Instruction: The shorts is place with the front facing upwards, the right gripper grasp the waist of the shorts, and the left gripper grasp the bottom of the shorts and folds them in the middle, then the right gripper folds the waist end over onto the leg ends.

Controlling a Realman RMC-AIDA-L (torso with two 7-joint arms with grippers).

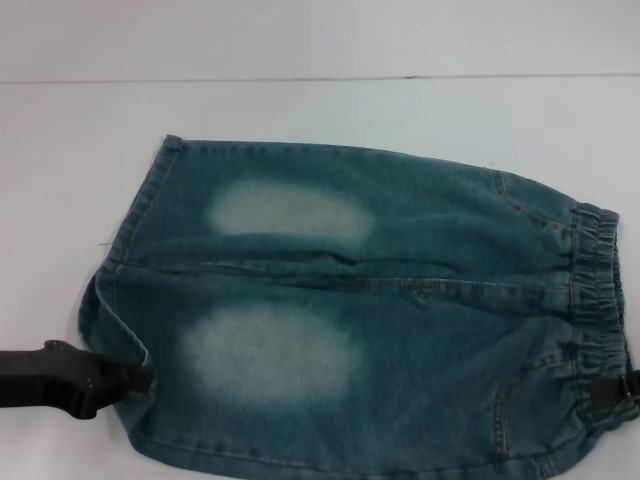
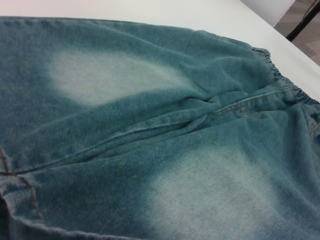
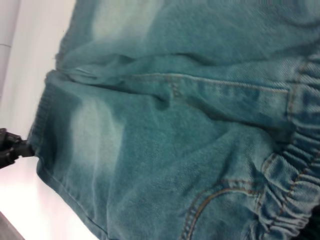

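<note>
- Denim of the shorts (image 1: pixel 380 330) filled the near edge of the head view; the garment lay flat on the white bench (image 1: pixel 320 110), front up, with its two pale faded patches showing.
- Bottom of the shorts (image 1: pixel 125 290), the hemmed leg ends, lay toward the robot's left; the gathered waist (image 1: pixel 598 290) lay toward its right.
- A shallow ridge of cloth ran along the centre seam between the two legs, as seen in the left wrist view (image 2: pixel 170 122).
- The left gripper (image 1: pixel 140 378) was at the hem of the nearer leg, its fingers pinching the hem edge; they had closed on the cloth.
- The right gripper (image 1: pixel 612 400) was at the nearer corner of the waist, mostly cut off by the frame; the state of its fingers could not be told.
- Risk, as judged: if either grasp held only the top layer or a thin edge, the cloth could slip out during the lift, leaving a skewed fold.
- Risk, as judged: unequal lift by the two arms could pull the shorts sideways across the smooth bench.
- Risk, as judged: the centre ridge could be trapped in the fold and leave the halves misaligned.
</note>
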